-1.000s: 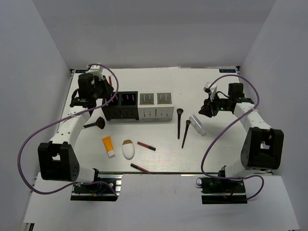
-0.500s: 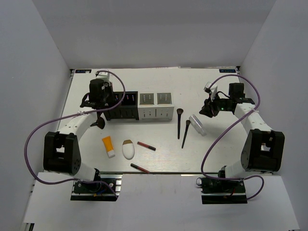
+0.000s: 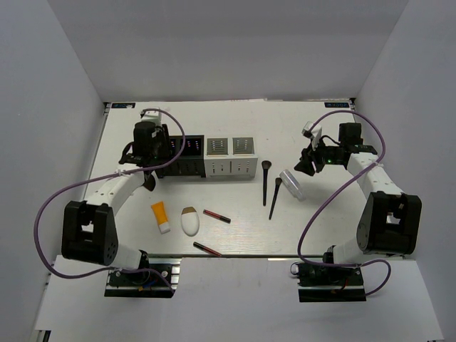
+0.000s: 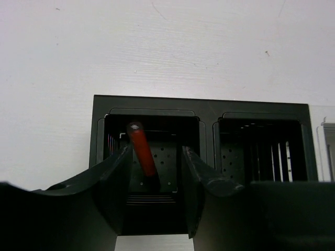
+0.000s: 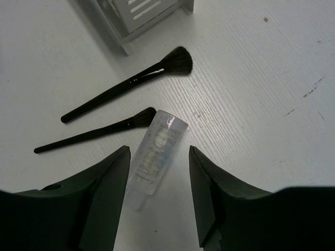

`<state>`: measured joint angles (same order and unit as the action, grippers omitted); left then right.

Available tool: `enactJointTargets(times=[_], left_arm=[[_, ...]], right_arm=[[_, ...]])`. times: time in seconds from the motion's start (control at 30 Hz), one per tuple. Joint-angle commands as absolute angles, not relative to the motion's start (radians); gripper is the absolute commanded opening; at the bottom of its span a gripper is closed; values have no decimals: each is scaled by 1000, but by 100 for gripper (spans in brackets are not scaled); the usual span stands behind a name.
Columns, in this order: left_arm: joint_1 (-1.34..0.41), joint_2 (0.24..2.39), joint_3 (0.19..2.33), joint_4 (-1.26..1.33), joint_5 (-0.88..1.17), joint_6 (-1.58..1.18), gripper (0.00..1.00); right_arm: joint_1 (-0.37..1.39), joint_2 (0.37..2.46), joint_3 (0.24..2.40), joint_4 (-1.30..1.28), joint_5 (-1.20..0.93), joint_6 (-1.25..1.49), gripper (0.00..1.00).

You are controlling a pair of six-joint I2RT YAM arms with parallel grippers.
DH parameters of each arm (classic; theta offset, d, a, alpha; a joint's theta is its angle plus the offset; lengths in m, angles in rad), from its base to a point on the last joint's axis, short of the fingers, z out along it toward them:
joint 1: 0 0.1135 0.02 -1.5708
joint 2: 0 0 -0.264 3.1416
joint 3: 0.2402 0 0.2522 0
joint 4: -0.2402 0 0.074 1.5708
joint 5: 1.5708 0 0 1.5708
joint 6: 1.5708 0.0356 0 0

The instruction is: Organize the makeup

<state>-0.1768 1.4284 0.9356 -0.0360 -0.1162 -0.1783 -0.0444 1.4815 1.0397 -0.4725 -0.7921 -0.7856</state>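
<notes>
Legible text, brands, numbers, signs: none can be read in any view.

Entry 1: clear bottle (image 5: 157, 151), right wrist view. Faint pale print runs along its body, too blurred to read.

Entry 2: two small blue-and-white strips, top view, on the far edge of the desk (image 3: 299, 135), one at 11 o'clock (image 3: 122, 105) and one at 1 o'clock (image 3: 338, 104). Any marking on them is too small to read.
</notes>
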Motion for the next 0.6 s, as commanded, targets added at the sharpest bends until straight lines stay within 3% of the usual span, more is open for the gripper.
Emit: enactJointTargets(times=[0.0, 0.2, 0.23, 0.27, 0.37, 0.47, 0.53, 0.57], left_arm=[[-183, 1351, 960, -37, -141, -187, 53], [-183, 1272, 1034, -80, -150, -231, 50], [-183, 1235, 1045, -106, -150, -245, 47], [-183, 1217, 1057, -118, -149, -256, 36], [-183, 1134, 1065, -205, -130, -296, 17], [-183, 1031, 1028, -319, -118, -365, 11], [-183, 971, 993, -403, -121, -402, 14], [-183, 906, 948, -426, -124, -440, 30]], right_arm=[[-41, 1448, 1069, -492, -824, -811, 56], [-34, 1431, 1089, -575, -903, -891, 55], [-25, 1428, 1097, -595, -923, -946, 51], [-18, 1422, 1098, -642, -943, -981, 49], [44, 1416, 1103, -708, -1011, -1074, 44], [185, 1419, 1088, -724, -984, -1071, 42], [276, 1419, 1069, -681, -951, -987, 42], [346, 1419, 1046, -642, -904, -945, 42]])
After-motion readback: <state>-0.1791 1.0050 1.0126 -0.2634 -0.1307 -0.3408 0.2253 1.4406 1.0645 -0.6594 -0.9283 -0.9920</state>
